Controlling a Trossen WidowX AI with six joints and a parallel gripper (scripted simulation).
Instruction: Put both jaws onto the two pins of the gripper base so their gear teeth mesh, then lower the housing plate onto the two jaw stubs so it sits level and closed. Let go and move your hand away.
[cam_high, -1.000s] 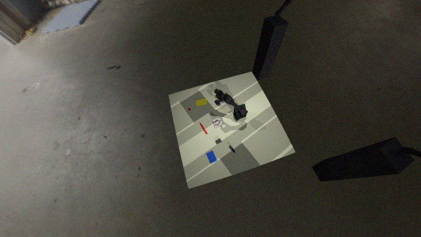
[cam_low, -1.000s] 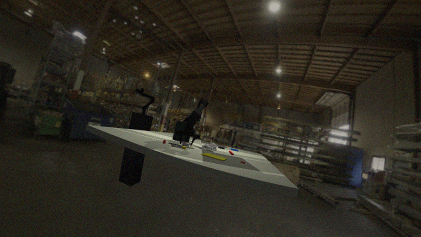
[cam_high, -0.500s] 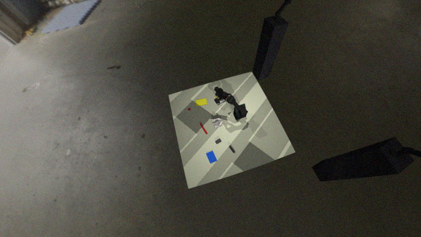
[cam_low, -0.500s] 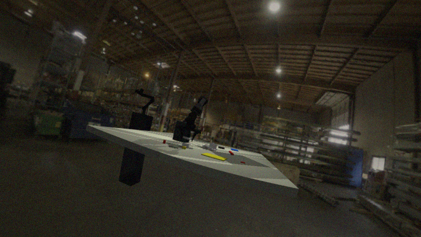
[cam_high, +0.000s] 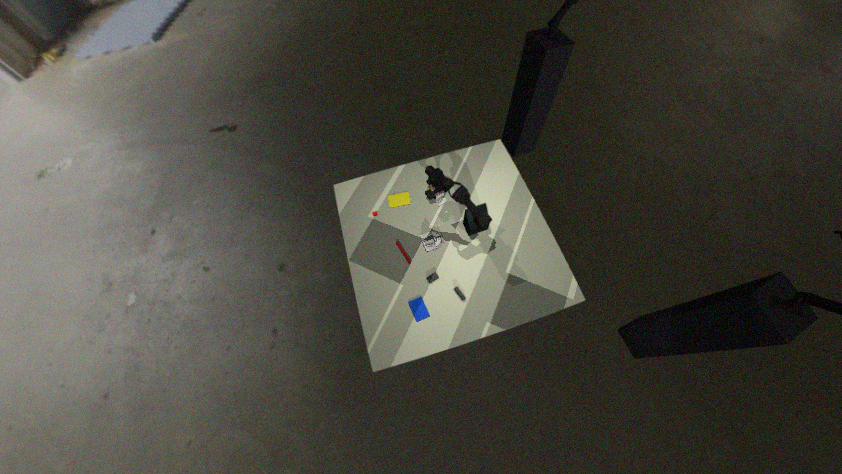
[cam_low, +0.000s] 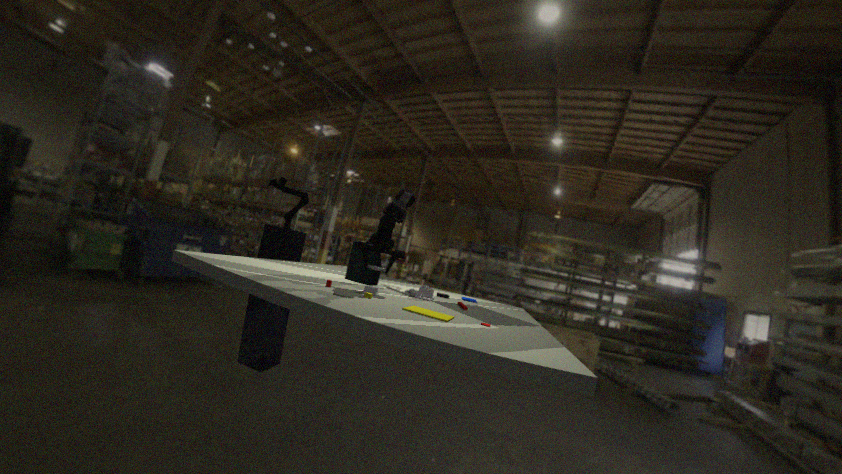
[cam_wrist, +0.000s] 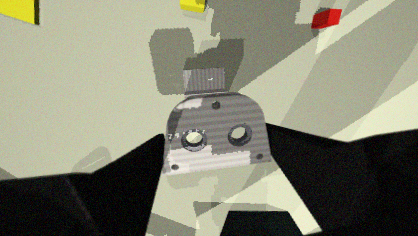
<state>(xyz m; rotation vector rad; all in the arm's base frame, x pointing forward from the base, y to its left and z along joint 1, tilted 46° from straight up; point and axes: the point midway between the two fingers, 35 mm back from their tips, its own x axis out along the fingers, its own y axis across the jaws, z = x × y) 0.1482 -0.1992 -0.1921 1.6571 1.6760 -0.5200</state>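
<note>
My gripper (cam_high: 438, 196) (cam_low: 385, 265) (cam_wrist: 213, 133) is shut on the grey housing plate (cam_wrist: 216, 120), one finger at each side edge. The plate has a rounded far edge and two large round holes, with table showing through them. It is held above the table. The gripper base (cam_high: 431, 240) (cam_low: 423, 292) stands on the table apart from the gripper, a pale grey assembly with dark outlines. Its jaws, pins and stubs are too small to make out, so I cannot tell whether the teeth mesh.
A ribbed grey block (cam_wrist: 204, 80) (cam_low: 370, 289) stands below the plate. A yellow slab (cam_high: 398, 199) (cam_low: 428, 313), a red bar (cam_high: 403, 252), a small red block (cam_high: 374, 213), a blue slab (cam_high: 418, 308) and two dark pieces lie around. Another red block (cam_low: 328, 283) (cam_wrist: 327, 19) is nearby.
</note>
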